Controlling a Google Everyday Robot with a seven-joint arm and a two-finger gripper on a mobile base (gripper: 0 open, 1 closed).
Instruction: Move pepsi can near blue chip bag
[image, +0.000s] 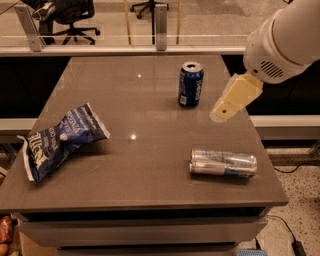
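Observation:
The pepsi can (190, 84) stands upright on the grey table (150, 150), toward the back and right of centre. The blue chip bag (59, 140) lies wrinkled near the table's left edge. My gripper (234, 98) hangs from the white arm at the upper right, above the table's right side. It is a little to the right of the pepsi can and apart from it, holding nothing.
A slim silver-and-pale-blue can (223, 162) lies on its side near the table's front right. Behind the table runs a glass rail (125, 47), with office chairs (70, 15) beyond it. A cable (287, 232) lies on the floor at the right.

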